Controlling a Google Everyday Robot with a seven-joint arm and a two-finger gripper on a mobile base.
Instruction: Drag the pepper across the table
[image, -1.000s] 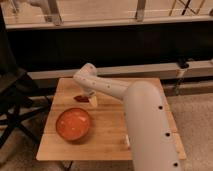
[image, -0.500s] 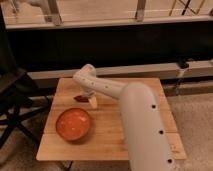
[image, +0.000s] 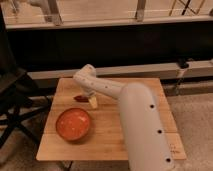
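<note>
The pepper (image: 80, 98) lies on the desk (image: 150, 92) in its left half, towards the far edge, a small dark red sliver set roughly along the planks. Just to its right, close enough that I cannot tell whether they touch, the end effector (image: 92, 102) comes down onto the wood with a pale tip. Whether it is spread or pressed together cannot be told from this view.

Set against the frames of a second and half a second ago, the pepper sits in the same spot and the end effector beside it is likewise unmoved. The only change is in the arm (image: 142, 125): its bulky white near link stands a little further left than a second ago, while the elbow (image: 86, 75) over the far edge holds its place.

The bowl (image: 73, 124) — round and orange-red — stands nearer the front left corner, apart from the pepper and where it stood before. A dark chair (image: 14, 97) stands off the desk's left side — a grey ledge (image: 150, 70) runs behind.
</note>
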